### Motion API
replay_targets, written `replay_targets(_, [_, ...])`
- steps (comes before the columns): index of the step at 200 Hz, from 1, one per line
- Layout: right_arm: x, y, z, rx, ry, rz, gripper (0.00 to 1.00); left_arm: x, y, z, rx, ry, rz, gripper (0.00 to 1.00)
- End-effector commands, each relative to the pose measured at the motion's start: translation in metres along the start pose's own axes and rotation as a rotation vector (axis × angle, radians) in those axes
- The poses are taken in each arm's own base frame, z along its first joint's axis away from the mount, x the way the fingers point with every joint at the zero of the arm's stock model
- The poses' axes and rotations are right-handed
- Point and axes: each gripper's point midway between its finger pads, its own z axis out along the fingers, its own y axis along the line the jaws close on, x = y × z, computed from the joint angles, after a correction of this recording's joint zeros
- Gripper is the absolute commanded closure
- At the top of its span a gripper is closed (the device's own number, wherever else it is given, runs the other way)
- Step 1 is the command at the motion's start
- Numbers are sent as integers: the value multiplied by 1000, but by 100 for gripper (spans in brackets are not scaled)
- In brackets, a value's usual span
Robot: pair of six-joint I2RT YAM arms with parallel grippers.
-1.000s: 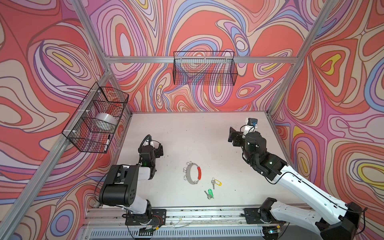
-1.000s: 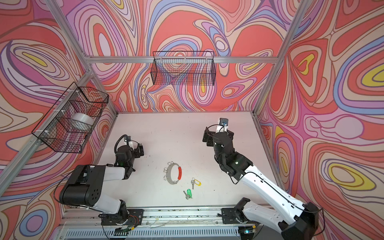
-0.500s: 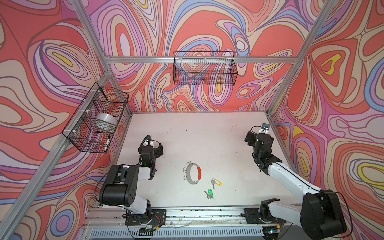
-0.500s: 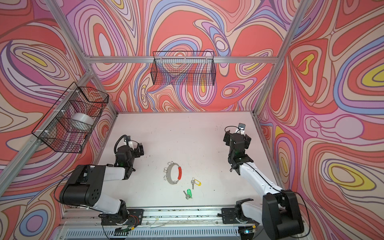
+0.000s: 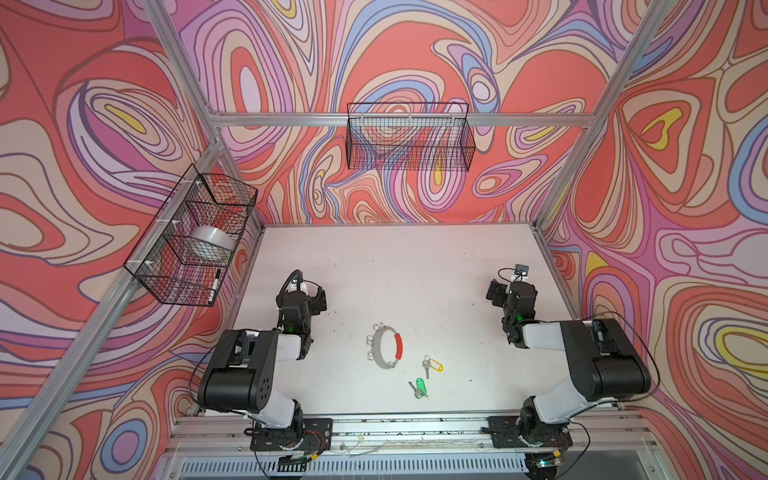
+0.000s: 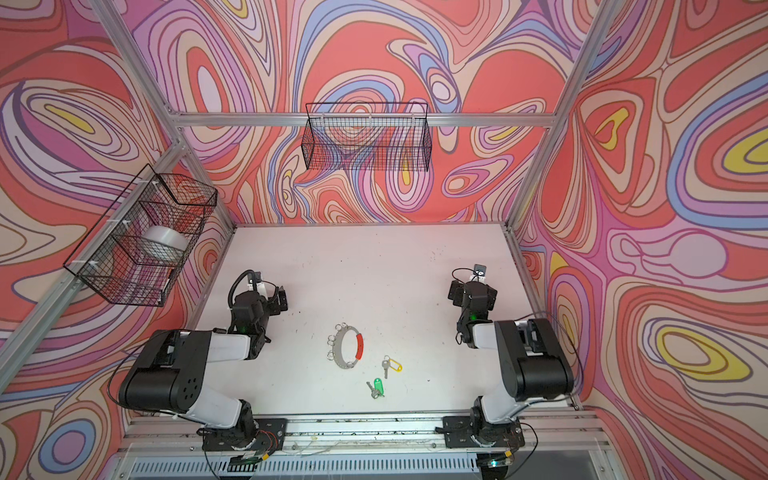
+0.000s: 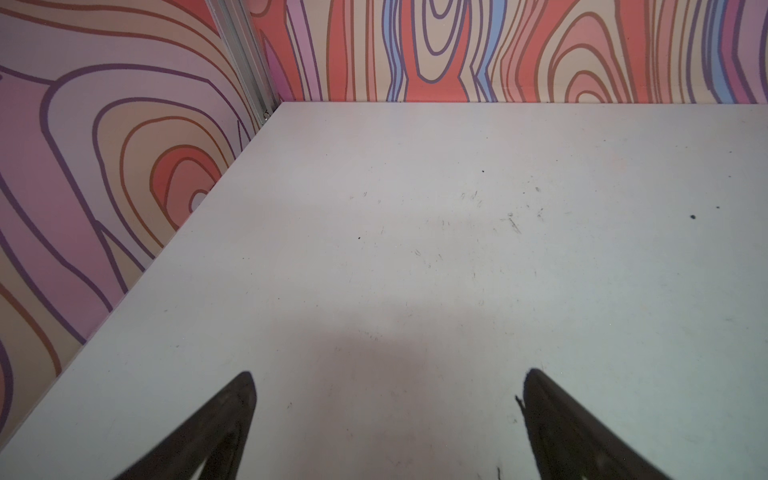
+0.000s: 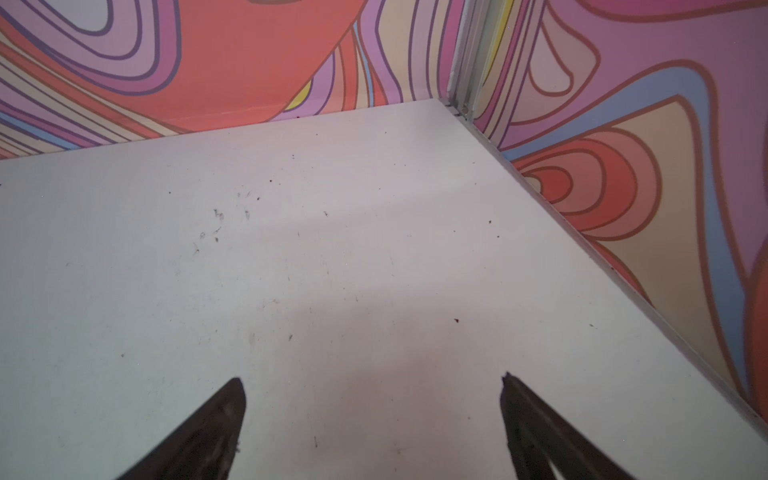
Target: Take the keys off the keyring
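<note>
Gaping empty, the left gripper (image 7: 390, 372) and right gripper (image 8: 372, 376) flank the keyring (image 5: 398, 347), with the green-tagged key (image 5: 419, 387) and yellow-tagged key (image 5: 432, 366) lying detached nearer the right gripper.

I log, in a top view, on the table (image 5: 395, 270): grey-and-red keyring (image 5: 399, 347), lying flat; yellow-tagged key (image 5: 432, 365), green-tagged key (image 5: 419, 387), both loose near it

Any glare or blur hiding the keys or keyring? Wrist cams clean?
In both top views, even light, no glare: green-tagged silver key, yellow-tagged silver key and large flat grey keyring with red segment read sharp, small. Left wrist view: jaws' tips blurred, soft shadow on white table. Right wrist view: likewise.
</note>
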Motion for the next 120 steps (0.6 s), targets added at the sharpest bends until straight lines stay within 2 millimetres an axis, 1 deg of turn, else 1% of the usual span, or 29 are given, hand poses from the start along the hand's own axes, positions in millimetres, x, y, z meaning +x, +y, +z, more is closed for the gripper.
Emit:
replay_targets(1, [-18,13,5,-78,-113,-7,2,-2,1,1,-11,-16,-7,0])
replay_targets(8, [-14,14,5,-85,-84,-6,2,-2,1,1,-11,-15,-8,0])
replay_targets(16, [-18,13,6,-79,-113,-8,2,-2,1,1,-11,-13,-6,0])
replay_targets(26, [-15,13,7,-78,-90,-9,2,-1,1,1,-10,-12,-6,0])
replay_targets(53, [-19,11,4,-69,-118,-8,2,-2,1,0,-10,-18,-7,0])
replay_targets(120, [-18,12,5,-72,-112,-10,2,-3,2,0,-12,-21,-9,0])
